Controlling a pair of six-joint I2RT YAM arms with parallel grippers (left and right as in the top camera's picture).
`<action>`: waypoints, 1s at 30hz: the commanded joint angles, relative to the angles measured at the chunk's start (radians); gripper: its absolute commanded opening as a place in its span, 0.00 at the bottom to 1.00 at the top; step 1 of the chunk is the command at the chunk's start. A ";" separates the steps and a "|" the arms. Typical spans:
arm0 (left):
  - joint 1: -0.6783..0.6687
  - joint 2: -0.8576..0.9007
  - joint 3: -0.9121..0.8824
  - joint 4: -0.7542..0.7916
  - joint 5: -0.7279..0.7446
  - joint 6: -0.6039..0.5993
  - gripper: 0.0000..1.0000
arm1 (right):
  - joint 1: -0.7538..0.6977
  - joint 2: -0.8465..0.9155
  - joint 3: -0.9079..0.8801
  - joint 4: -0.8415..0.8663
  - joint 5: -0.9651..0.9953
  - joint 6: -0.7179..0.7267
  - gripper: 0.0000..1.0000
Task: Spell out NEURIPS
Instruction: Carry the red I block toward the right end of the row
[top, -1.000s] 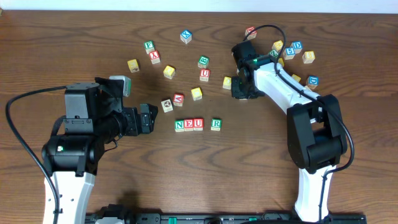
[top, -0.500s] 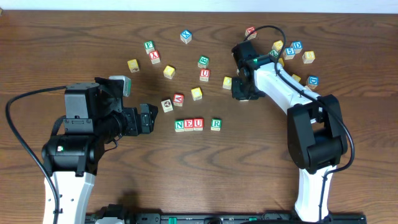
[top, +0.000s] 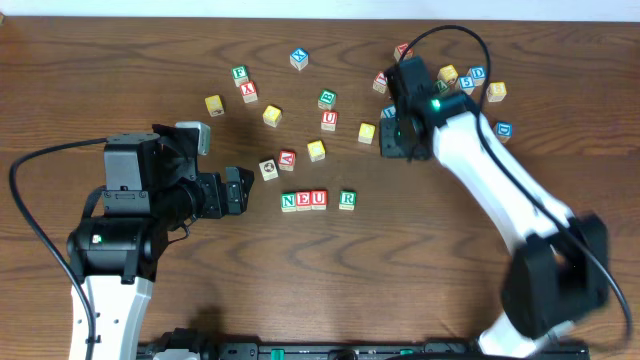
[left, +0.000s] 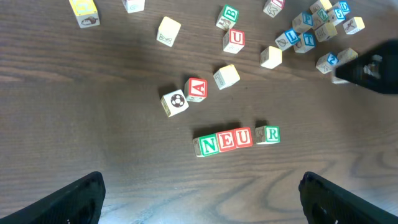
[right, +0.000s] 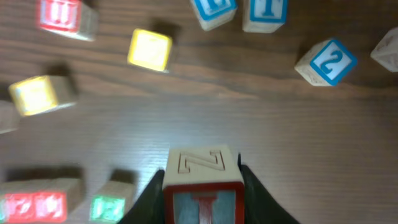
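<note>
Three letter blocks stand touching on the wooden tabletop (top: 420, 270), in a row (top: 303, 201) that reads N, E, U. The R block (top: 347, 199) sits on the same line just beside the U, with a small gap between them.

The right arm (top: 470, 150) reaches over the upper middle of the tabletop. Its end is near a yellow block (top: 367, 132) and well apart from the row. In the right wrist view the right fingers (right: 148, 198) are closed on the I block (right: 203, 186), one on each side of it, and hold it above the wood. The block's front face shows a red I on blue inside a red border (the top face carries an engraved letter that could be a Z or a sideways N). A blue 2 block (right: 326, 62) lies at the upper right of that view.

The left fingers (left: 74, 202) are spread wide and hold nothing, with one tip at each lower corner of the left wrist view. In the overhead view they sit to the left of the row.

Beyond the row lie a red A block (left: 197, 89) just beside a ball-picture block (left: 174, 102), and a pale block (left: 226, 76). Farther up are a red U block (left: 234, 39) and a green B block (left: 229, 15). A cluster of mostly blue-lettered blocks (left: 311, 28) fills the upper right.
</note>
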 joint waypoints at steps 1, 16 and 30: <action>0.006 -0.006 0.013 0.002 0.009 0.010 0.98 | 0.037 -0.114 -0.153 0.051 0.017 0.047 0.07; 0.006 -0.006 0.013 0.002 0.009 0.010 0.98 | 0.102 -0.254 -0.528 0.287 0.003 0.190 0.08; 0.006 -0.006 0.013 0.002 0.009 0.010 0.98 | 0.196 -0.208 -0.544 0.392 -0.012 0.235 0.06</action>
